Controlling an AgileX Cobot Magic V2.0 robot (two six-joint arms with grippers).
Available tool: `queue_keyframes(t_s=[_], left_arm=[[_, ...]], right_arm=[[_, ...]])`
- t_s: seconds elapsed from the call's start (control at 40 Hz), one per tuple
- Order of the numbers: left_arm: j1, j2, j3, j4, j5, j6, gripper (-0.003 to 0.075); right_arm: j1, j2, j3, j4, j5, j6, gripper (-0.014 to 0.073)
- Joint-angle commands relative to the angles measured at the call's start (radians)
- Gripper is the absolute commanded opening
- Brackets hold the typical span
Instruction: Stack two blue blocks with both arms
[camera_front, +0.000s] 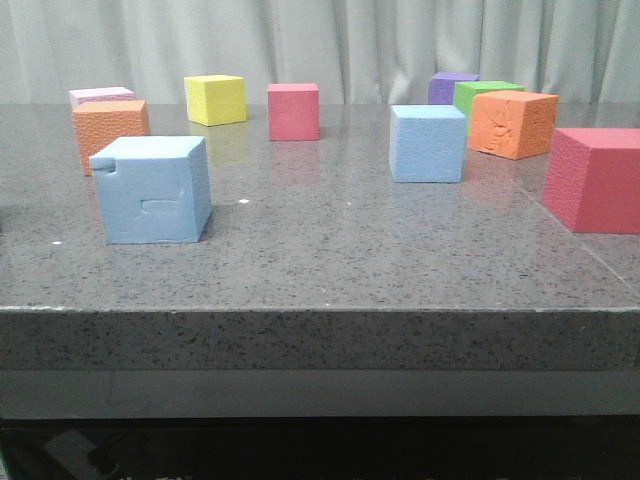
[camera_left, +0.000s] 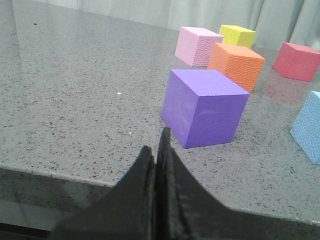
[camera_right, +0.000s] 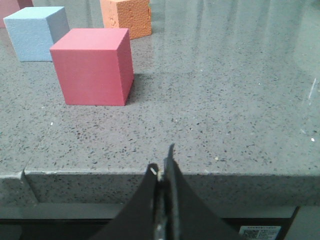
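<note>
Two light-blue blocks stand apart on the grey stone table (camera_front: 330, 260). The notched blue block (camera_front: 152, 190), with a rectangular dent on its face, is near the front left; a blue edge (camera_left: 307, 127) in the left wrist view is probably the same one. The plain blue block (camera_front: 428, 143) sits mid-right and shows far off (camera_right: 36, 32) in the right wrist view. Neither gripper appears in the front view. My left gripper (camera_left: 157, 145) is shut and empty at the table's front edge, before a purple cube (camera_left: 202, 107). My right gripper (camera_right: 162, 162) is shut and empty at the table edge.
A big red cube (camera_front: 597, 180) (camera_right: 93, 66) stands at the front right, between my right gripper and the plain blue block. Orange (camera_front: 110, 132), pink (camera_front: 100, 96), yellow (camera_front: 215, 99), red (camera_front: 293, 110), orange (camera_front: 512, 124), green (camera_front: 487, 95) and purple (camera_front: 452, 87) cubes line the back.
</note>
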Motion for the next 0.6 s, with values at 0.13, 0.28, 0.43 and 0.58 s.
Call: queue_keyframes(t_s=[0.13, 0.28, 0.43, 0.58], left_arm=[[0.004, -0.022, 0.036, -0.011, -0.085, -0.004, -0.0018], [0.004, -0.022, 0.036, -0.011, -0.085, -0.004, -0.0018], [0.004, -0.022, 0.036, -0.011, -0.085, -0.004, -0.0018], [0.004, -0.022, 0.036, -0.011, -0.085, -0.004, -0.0018]], right_arm=[[-0.005, -0.019, 0.000, -0.001, -0.079, -0.009, -0.0069], [-0.005, -0.019, 0.000, -0.001, -0.079, -0.009, -0.0069], [-0.005, -0.019, 0.000, -0.001, -0.079, -0.009, -0.0069], [-0.005, -0.019, 0.000, -0.001, -0.091, -0.009, -0.0069]])
